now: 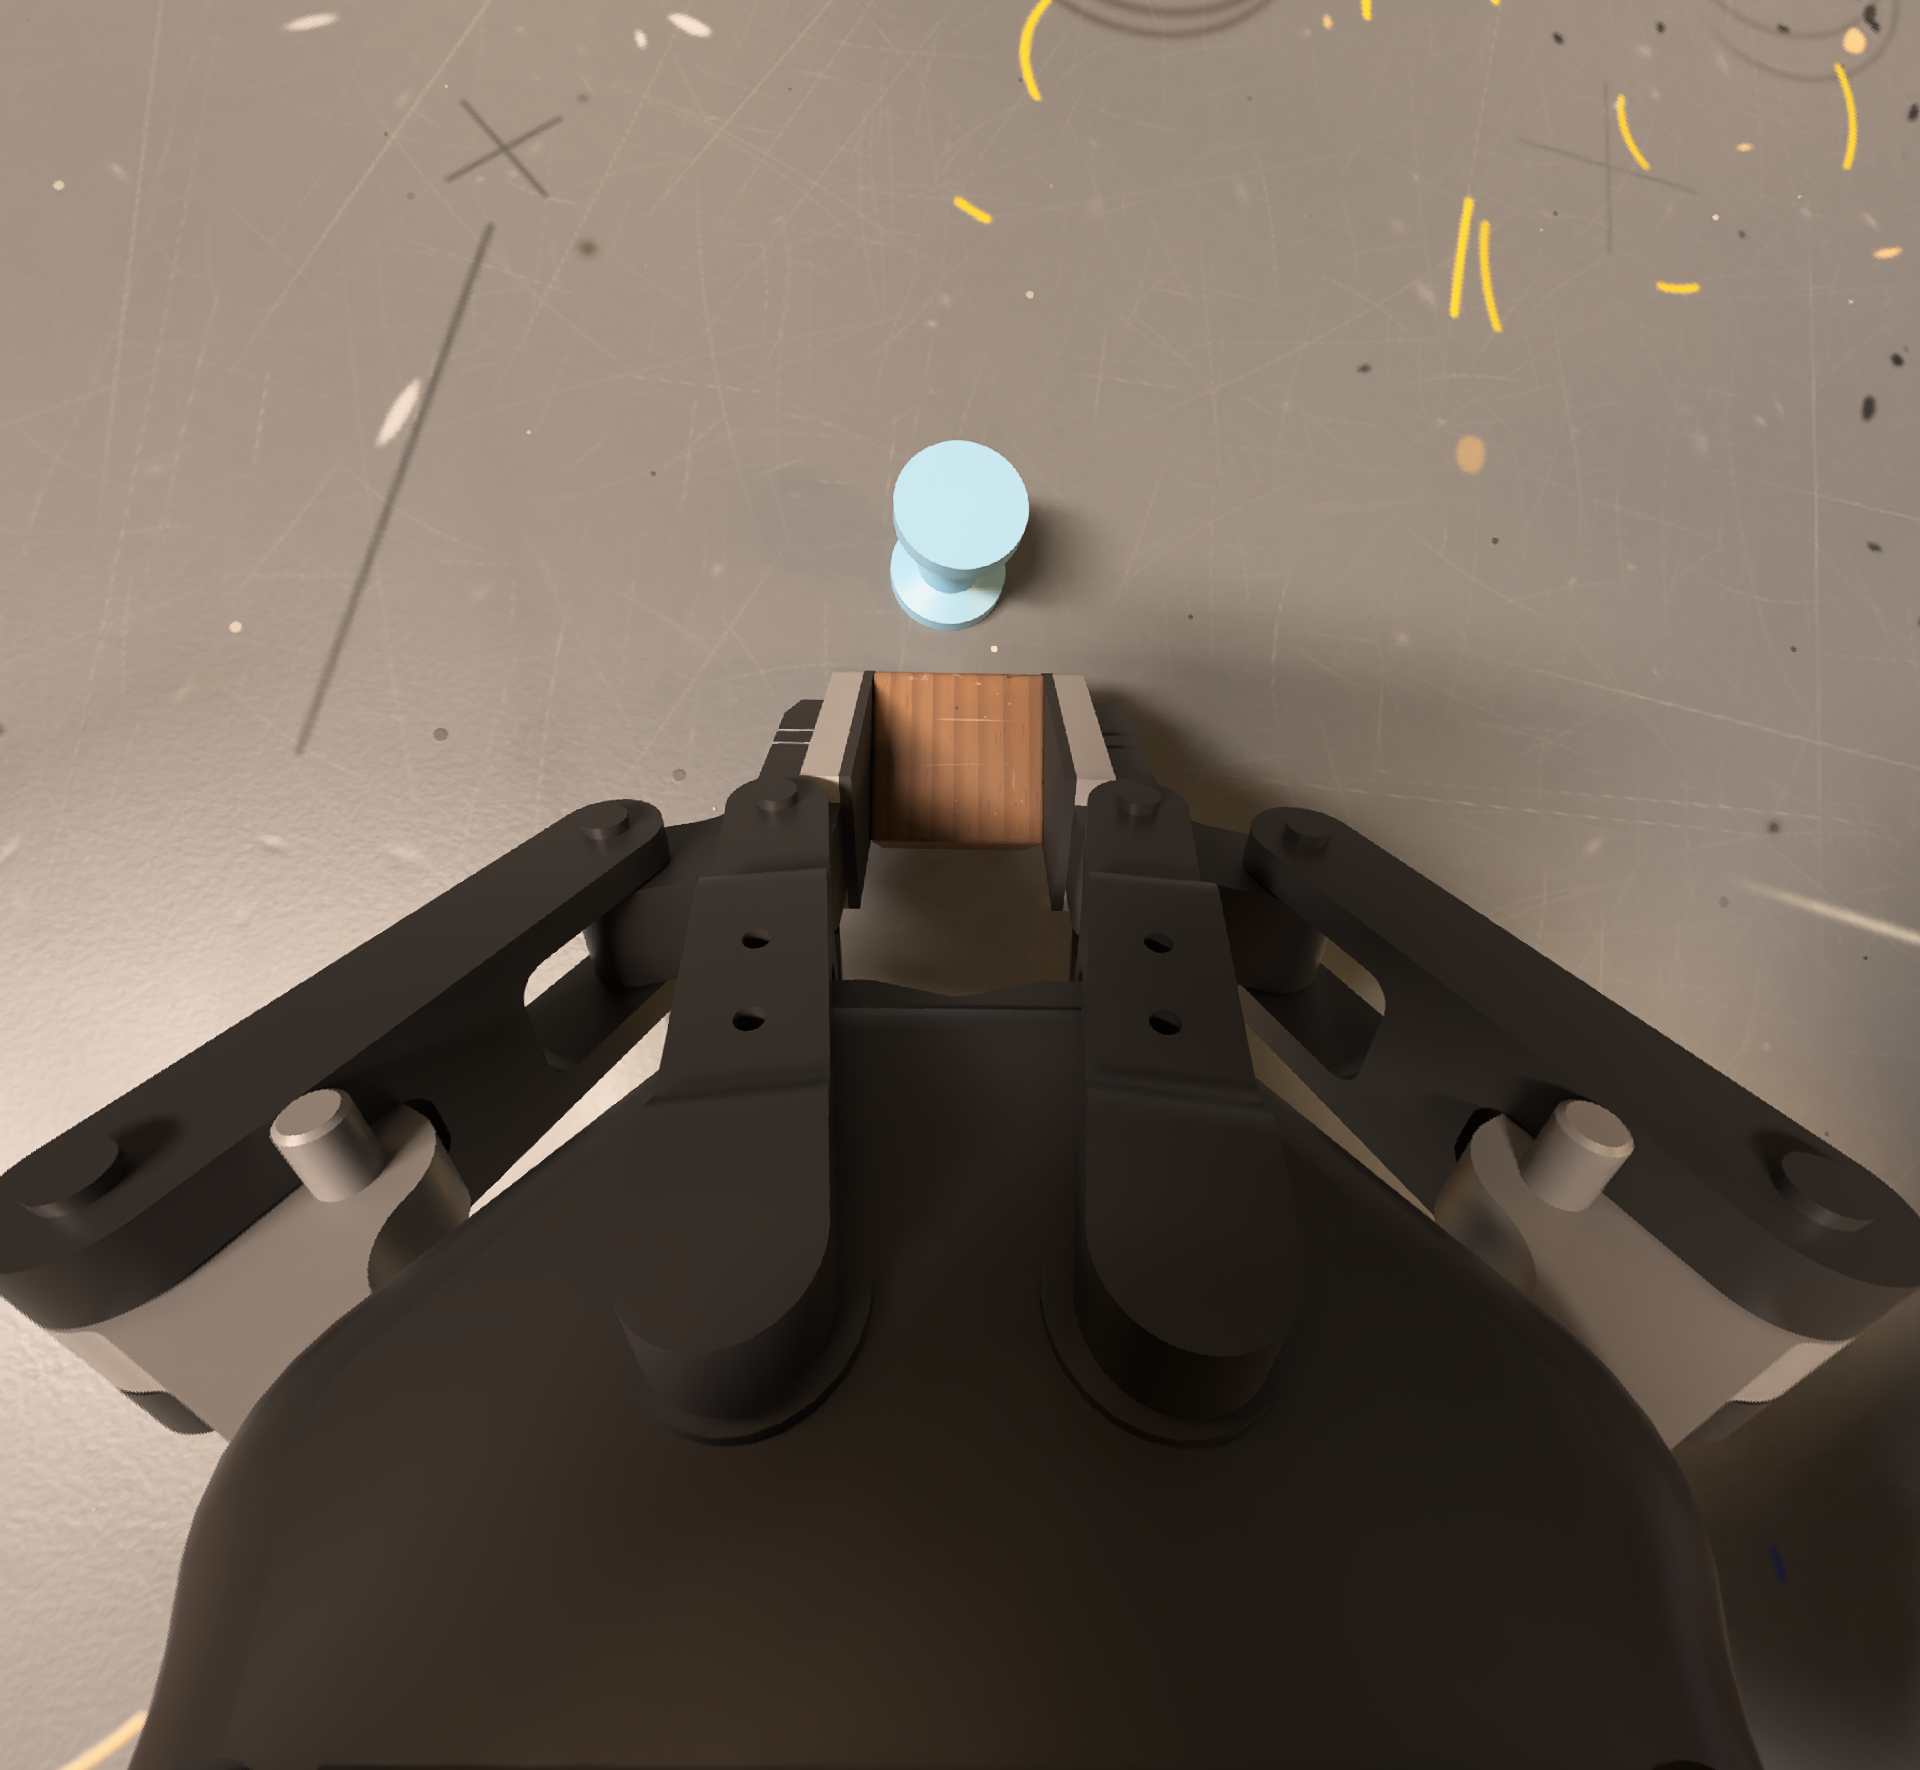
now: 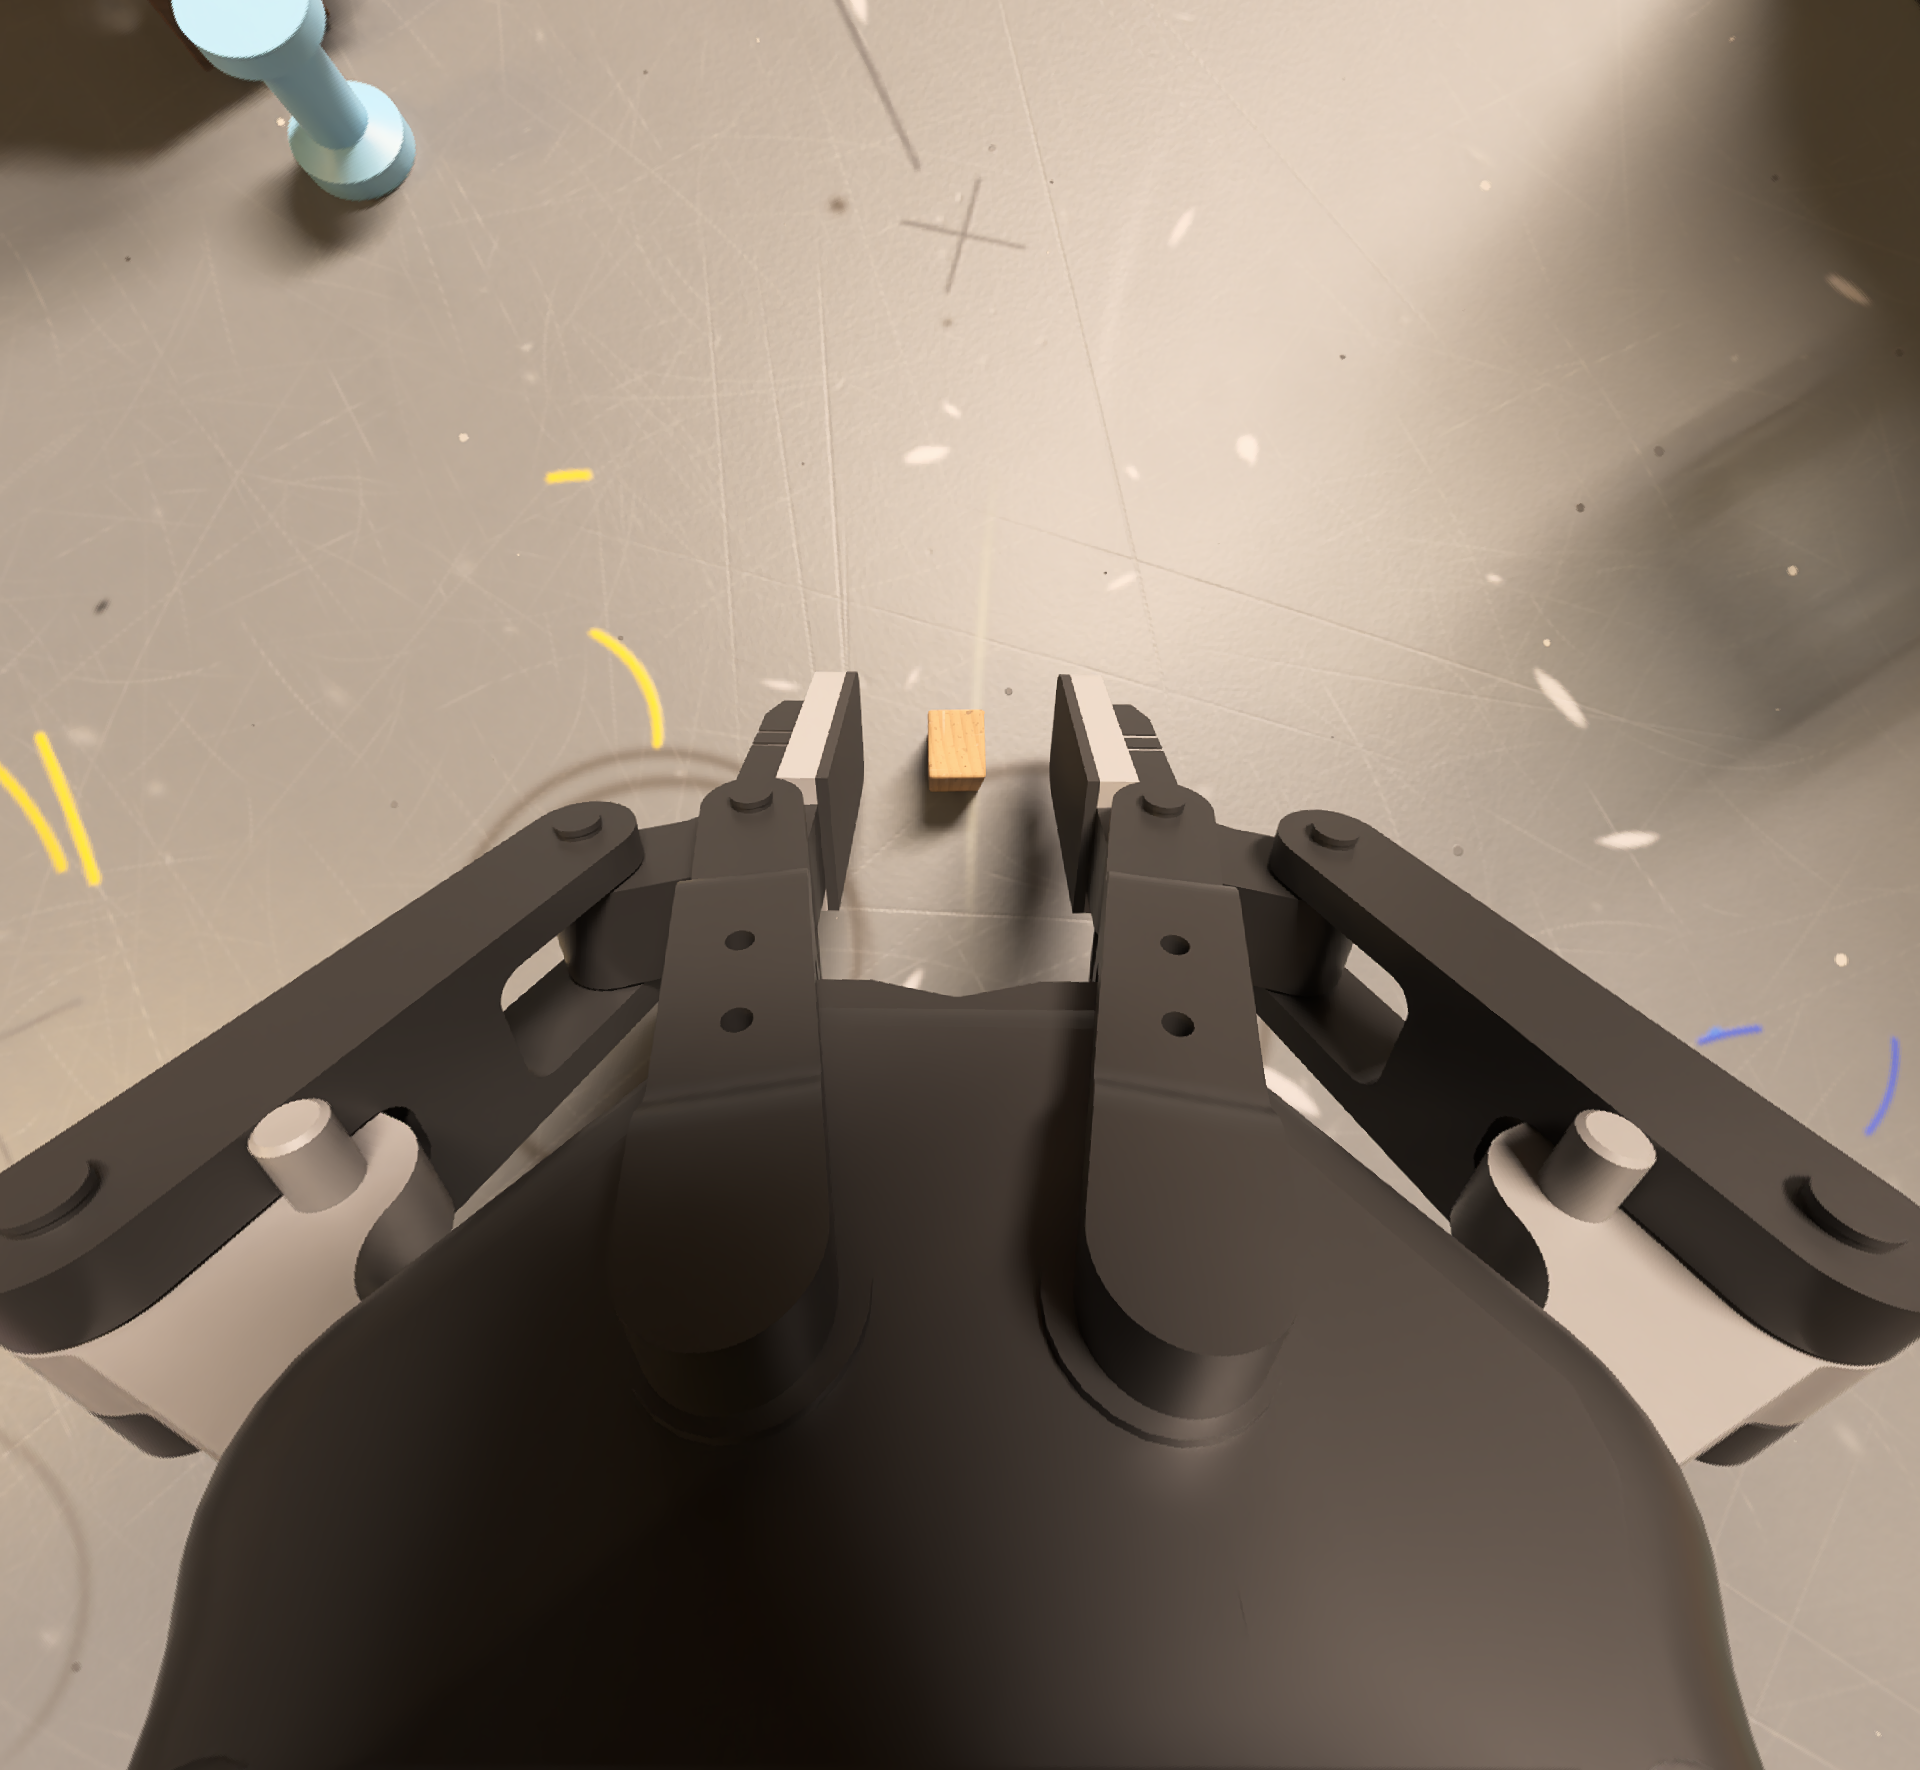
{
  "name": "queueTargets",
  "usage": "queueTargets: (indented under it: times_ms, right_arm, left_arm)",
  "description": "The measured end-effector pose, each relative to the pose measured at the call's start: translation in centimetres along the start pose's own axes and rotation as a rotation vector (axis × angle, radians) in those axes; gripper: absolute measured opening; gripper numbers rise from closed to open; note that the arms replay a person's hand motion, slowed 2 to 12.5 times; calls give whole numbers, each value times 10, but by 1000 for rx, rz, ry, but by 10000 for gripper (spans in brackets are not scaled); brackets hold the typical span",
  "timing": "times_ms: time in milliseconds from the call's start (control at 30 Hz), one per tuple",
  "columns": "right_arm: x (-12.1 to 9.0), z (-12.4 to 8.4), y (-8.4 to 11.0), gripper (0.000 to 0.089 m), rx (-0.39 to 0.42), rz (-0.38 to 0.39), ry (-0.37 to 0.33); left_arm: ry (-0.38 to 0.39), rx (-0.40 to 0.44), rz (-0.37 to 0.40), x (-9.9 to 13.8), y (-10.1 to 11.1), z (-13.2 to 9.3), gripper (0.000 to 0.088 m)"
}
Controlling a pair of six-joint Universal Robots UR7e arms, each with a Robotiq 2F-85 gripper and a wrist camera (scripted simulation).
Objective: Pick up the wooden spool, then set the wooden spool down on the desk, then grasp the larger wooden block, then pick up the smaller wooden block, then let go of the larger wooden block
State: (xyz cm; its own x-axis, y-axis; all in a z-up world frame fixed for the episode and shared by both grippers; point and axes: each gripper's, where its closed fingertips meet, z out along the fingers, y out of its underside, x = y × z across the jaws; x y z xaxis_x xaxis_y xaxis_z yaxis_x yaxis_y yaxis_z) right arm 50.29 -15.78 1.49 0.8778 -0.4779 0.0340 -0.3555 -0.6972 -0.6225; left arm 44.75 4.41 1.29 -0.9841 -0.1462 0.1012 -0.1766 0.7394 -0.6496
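Left wrist: tool [image 1: 958, 764] grips larger block [image 1: 956, 759], underside hidden

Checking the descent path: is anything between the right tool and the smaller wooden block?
Nothing: the right wrist view shows only bare desk between the open right tool and the smaller wooden block below.

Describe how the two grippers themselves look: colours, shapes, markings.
Both the left gripper and right gripper match: a rounded matte dark grey body, black bar linkages with round pivot pins, pale silver cylindrical pins and knuckles, and flat dark pads on light grey fingertips. Each finger link has two small holes. No cables show.
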Motion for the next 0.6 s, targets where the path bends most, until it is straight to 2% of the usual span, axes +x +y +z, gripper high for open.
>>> queueTargets:
  times_ms: [200, 300, 367, 600]
  right_arm:
    - [0, 3, 2, 322, -16, -12, -4]
    - [0, 4, 0, 211, -6, -21, -8]
    - [0, 5, -1, 99, 0, -28, -10]
    - [0, 5, -1, 92, 3, -48, -15]
  left_arm:
    - [2, 2, -3, 0, 0, 0, 275]
    - [4, 2, -5, 0, 0, 0, 275]
    - [5, 3, -7, 0, 0, 0, 275]
    - [10, 5, -9, 0, 0, 0, 275]
